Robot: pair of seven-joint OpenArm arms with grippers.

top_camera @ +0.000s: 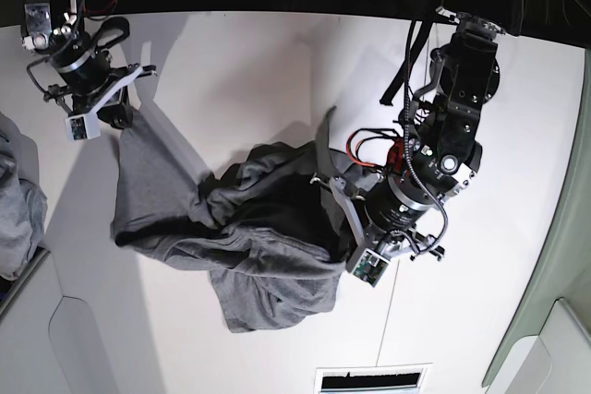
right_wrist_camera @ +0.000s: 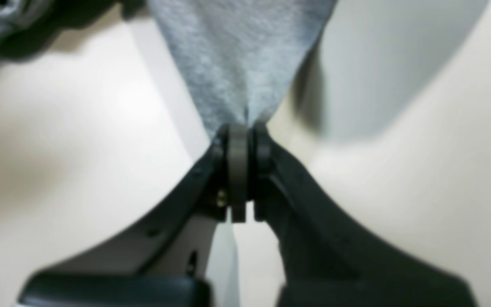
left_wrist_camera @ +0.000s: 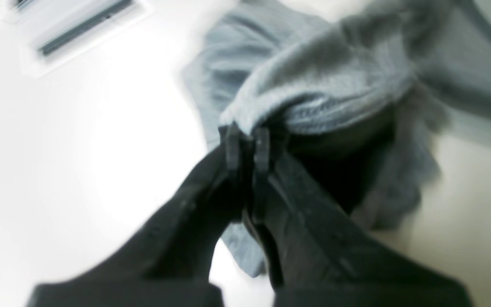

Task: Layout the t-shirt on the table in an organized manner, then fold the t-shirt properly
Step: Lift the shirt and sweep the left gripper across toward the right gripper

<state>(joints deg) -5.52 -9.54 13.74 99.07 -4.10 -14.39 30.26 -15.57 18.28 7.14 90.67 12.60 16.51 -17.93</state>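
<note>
The heather-grey t-shirt (top_camera: 240,237) hangs bunched and creased between my two grippers, over the white table (top_camera: 231,53). My right gripper (top_camera: 120,122), at the far left of the base view, is shut on one edge of the shirt; in the right wrist view the jaws (right_wrist_camera: 243,132) pinch a taut point of grey cloth (right_wrist_camera: 237,55). My left gripper (top_camera: 325,177), mid-table, is shut on another part of the shirt; in the left wrist view its jaws (left_wrist_camera: 245,136) clamp a folded hem (left_wrist_camera: 326,85). The lower shirt sags onto the table.
A smaller heap of grey cloth (top_camera: 14,196) lies at the left edge of the base view. A slotted white vent (top_camera: 369,380) sits at the near edge and shows in the left wrist view (left_wrist_camera: 79,25). A thin dark seam (top_camera: 388,320) runs across the tabletop.
</note>
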